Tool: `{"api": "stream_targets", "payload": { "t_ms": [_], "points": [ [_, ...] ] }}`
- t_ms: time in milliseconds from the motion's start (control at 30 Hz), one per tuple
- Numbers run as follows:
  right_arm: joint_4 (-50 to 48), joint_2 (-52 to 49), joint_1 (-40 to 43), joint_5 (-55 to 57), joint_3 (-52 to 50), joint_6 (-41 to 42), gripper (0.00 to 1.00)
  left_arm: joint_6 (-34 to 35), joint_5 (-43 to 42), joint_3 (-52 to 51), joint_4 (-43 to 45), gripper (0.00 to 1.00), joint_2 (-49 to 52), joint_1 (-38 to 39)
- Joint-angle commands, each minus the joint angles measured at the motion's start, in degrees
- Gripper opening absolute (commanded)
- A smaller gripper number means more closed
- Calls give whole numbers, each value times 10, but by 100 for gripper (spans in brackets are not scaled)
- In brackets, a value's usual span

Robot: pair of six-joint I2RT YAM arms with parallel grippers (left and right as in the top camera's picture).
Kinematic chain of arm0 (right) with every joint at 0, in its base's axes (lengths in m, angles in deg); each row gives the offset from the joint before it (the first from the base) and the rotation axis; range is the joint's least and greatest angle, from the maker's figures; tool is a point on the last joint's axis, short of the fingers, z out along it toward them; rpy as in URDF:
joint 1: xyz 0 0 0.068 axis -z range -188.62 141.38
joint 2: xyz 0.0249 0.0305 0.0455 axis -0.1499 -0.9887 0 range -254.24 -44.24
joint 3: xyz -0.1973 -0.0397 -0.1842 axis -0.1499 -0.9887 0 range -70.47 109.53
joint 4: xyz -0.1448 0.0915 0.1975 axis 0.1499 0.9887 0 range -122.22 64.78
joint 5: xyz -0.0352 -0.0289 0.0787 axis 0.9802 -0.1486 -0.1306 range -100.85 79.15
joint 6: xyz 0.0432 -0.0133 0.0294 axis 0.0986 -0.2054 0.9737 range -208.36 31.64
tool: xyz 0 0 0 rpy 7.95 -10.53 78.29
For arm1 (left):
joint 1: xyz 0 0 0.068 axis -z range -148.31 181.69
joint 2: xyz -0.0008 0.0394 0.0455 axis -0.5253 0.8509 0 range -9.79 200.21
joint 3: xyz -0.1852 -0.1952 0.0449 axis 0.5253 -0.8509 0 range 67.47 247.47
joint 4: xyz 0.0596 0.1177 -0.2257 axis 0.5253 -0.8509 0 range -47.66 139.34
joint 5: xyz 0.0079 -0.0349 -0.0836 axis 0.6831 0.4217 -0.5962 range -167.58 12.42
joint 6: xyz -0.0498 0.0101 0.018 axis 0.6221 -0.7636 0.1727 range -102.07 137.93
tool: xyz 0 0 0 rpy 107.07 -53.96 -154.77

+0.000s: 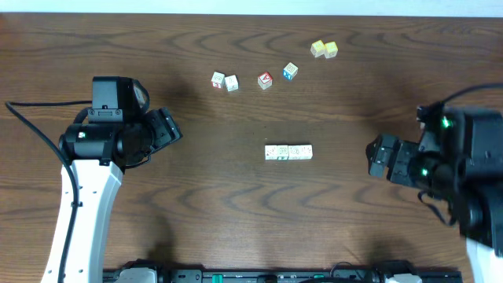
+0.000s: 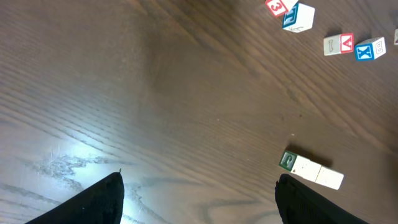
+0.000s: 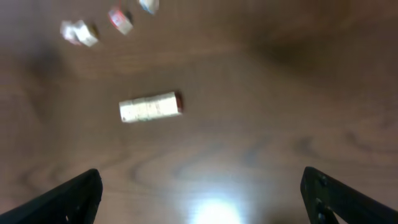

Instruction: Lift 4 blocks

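Left gripper (image 2: 199, 200) and right gripper (image 3: 200, 198) gape empty, well apart from blocks (image 1: 288, 152)

Overhead: left arm (image 1: 75, 228) with smooth white tapering lower link, topped by black joint housings and boxy black module (image 1: 118, 93). Thin black cable (image 1: 31, 122) looping off alongside. Left gripper (image 1: 171, 130) cased in angular matte black. Right arm (image 1: 464, 165) mostly black and blocky, dotted with two small green lights (image 1: 446, 122); sliver of white link (image 1: 483, 263) at base, black cables (image 1: 464, 98) arching above. Right gripper (image 1: 376, 157) likewise black. Wrist views: left fingers (image 2: 99, 205) plain matte black wedges, unmarked; right fingers (image 3: 71, 202) same, blurred.
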Motion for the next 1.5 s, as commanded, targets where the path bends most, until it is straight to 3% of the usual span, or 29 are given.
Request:
{"api": "stream_targets", "payload": {
  "t_ms": [0, 400, 600, 1067, 1467],
  "points": [
    [-64, 87, -4, 5, -79, -43, 99, 7, 6, 12, -2, 78, 2, -2],
    [-342, 378, 15, 5, -400, -92, 99, 7, 6, 12, -2, 78, 2, -2],
    [-452, 461, 20, 5, -518, -107, 99, 7, 6, 12, -2, 78, 2, -2],
    [-655, 571, 20, -17, -709, -107, 99, 7, 6, 12, -2, 78, 2, -2],
    [-766, 572, 20, -19, -785, -115, 99, 7, 6, 12, -2, 78, 2, -2]
  ]
}}
